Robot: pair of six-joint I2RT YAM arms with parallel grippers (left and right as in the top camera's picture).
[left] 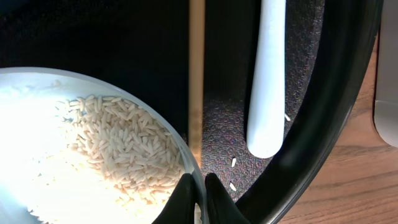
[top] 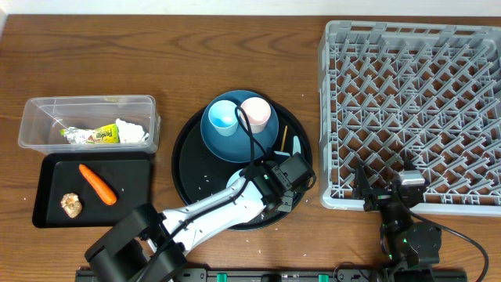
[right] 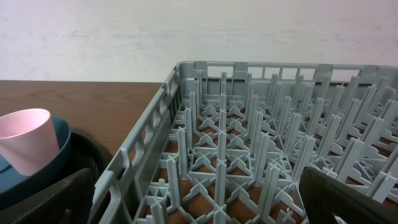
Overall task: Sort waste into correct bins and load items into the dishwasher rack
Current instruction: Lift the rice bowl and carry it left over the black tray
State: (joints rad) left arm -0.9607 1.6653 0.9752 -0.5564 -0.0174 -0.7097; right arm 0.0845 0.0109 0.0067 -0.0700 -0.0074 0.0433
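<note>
Grey plastic lattice crate, the dishwasher rack [top: 415,110], stands at the right of the brown wooden table [top: 117,47] with no items in it. The right gripper [right: 196,186] sits at the rack's near edge. Its fingers are spread wide and have hold of nothing.

The large round black tray [top: 188,157] lies at centre. On it is the large dark-blue plate [top: 262,139], which carries the light-blue cup [top: 224,117] and the pink cup [top: 255,112], both upright and side by side. The thin wooden chopstick [left: 196,74] and the white plastic utensil [left: 270,74] lie roughly parallel on the tray, right of the plate.

The left gripper [left: 200,190] is over the tray. Its fingertips are pinched together on the rim of the white bowl [left: 37,124], which holds a heap of white rice grains [left: 118,149]. A few loose grains [left: 233,163] lie on the tray beside it.

At left, the clear rectangular plastic tub [top: 31,117] holds the crumpled foil [top: 72,135], the green-yellow snack wrapper [top: 100,135] and the white tissue [top: 131,131]. Just in front of it, the shallow black rectangular tray [top: 133,204] holds the orange carrot piece [top: 97,183] and the brown food lump [top: 71,205], lying apart.
</note>
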